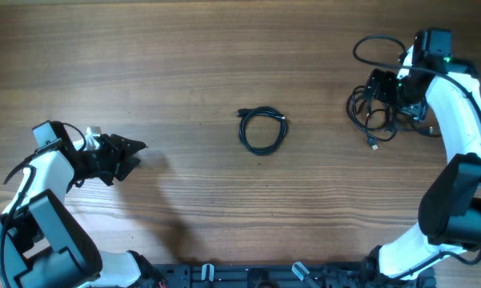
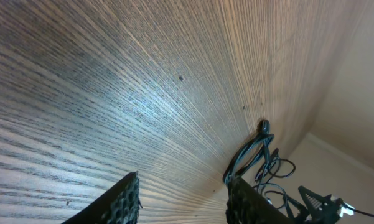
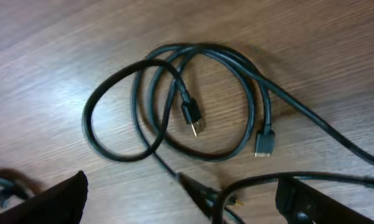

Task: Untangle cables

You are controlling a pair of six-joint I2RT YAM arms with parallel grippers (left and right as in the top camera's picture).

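Right wrist: gold, silver plug tips on cables, indistinct overhead.

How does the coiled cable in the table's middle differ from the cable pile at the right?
The middle cable is one neat round coil; the right pile is several loops crossing loosely. The middle cable lies alone; the right pile lies under the right gripper. Both are thin and black.

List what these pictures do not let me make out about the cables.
- Overhead: the cable pile lies partly under the right arm; its cords cannot be counted.
- Right wrist: one cord runs off the right edge, its end unseen.
- Left wrist: the coiled cable is far away; its plugs are too small.
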